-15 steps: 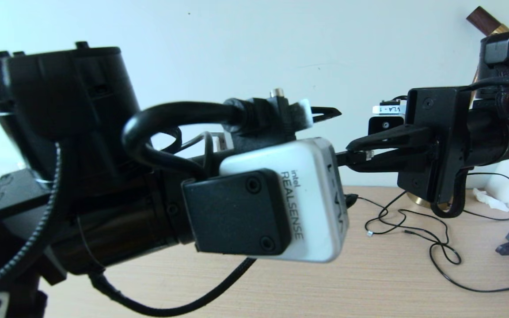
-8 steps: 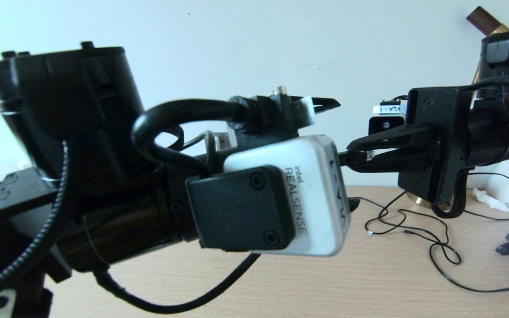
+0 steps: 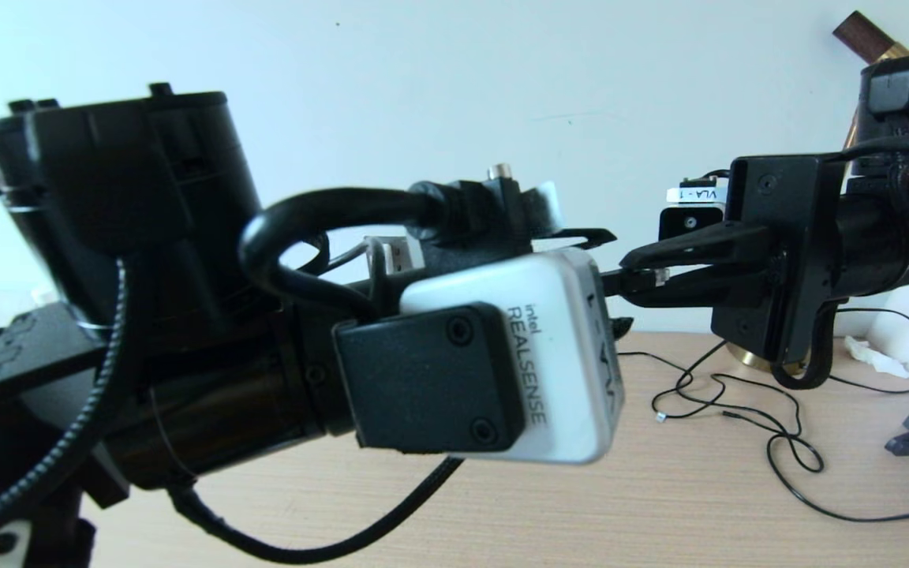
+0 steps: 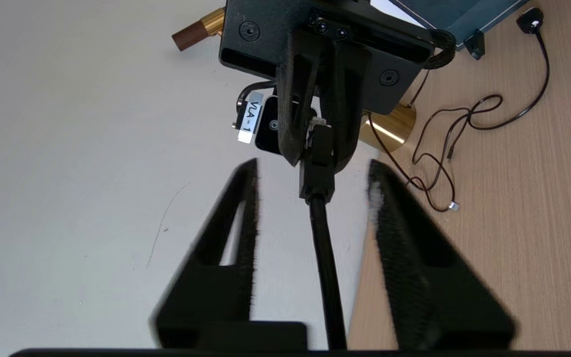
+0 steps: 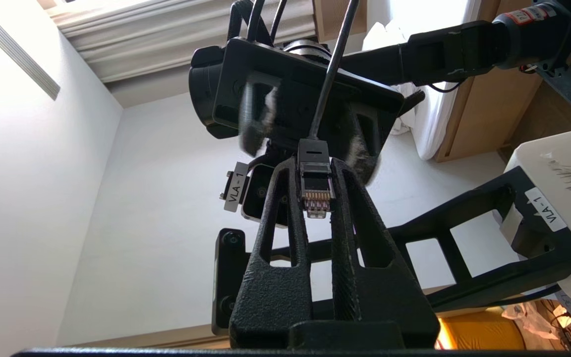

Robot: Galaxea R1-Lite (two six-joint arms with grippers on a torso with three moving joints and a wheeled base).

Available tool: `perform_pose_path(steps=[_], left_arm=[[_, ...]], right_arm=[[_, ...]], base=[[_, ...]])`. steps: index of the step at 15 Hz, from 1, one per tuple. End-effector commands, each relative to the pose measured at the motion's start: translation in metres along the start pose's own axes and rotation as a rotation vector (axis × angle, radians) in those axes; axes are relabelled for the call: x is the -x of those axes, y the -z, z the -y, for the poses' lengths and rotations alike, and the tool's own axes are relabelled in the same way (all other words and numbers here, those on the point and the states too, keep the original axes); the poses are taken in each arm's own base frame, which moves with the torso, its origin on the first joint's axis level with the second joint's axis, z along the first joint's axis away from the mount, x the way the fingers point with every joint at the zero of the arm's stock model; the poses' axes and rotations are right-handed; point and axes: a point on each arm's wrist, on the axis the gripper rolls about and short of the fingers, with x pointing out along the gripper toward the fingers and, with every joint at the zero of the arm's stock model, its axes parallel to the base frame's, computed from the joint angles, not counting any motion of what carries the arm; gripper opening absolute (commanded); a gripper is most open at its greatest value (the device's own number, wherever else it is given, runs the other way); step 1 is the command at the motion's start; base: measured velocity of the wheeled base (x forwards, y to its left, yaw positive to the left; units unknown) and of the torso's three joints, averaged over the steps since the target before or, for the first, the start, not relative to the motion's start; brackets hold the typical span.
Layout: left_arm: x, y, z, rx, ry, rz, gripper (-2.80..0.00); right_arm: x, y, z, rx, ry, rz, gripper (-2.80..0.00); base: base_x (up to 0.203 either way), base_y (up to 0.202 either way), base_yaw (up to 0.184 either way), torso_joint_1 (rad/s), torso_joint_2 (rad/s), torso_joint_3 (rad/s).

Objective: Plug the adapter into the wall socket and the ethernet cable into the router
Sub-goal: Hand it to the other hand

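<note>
Above the woodgrain desk point(image 3: 660, 505), right gripper point(image 5: 317, 173) clamps the ethernet cable point(image 4: 322, 258) by its ridged black plug; left gripper point(image 4: 313, 171), rough-padded fingers apart, straddles the cord w/o touching.

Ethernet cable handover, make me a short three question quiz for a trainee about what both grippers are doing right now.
1. True or false: the right gripper is shut on the plug of the ethernet cable.
2. In the left wrist view, the left gripper has its fingers: A) clamped on the cable, B) apart on either side of the cable, C) resting on the table.
3. Fill in: the plug's gold contacts show in the ____ wrist view.

Key: 1 true. 2 B. 3 right.
</note>
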Motion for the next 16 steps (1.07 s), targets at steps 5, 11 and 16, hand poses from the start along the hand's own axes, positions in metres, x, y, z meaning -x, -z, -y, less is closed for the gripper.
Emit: perform_pose_path(steps=[5,11,16], left_arm=[[0.000,-0.001,0.000,-0.006,0.000,0.004,-2.80],[0.002,-0.001,0.000,-0.007,-0.003,0.005,-2.80],[0.022,-0.003,0.001,0.083,-0.012,-0.024,-2.80]], right_arm=[[0.000,-0.002,0.001,-0.012,0.000,-0.008,-2.80],[-0.001,-0.001,0.001,0.004,0.001,-0.005,0.00],[0.008,0.012,-0.002,0.090,-0.002,0.092,0.00]], base=[[0.000,0.000,0.000,0.000,0.00,0.000],[0.000,0.000,0.000,0.000,0.00,0.000],[0.000,0.000,0.000,0.000,0.00,0.000]])
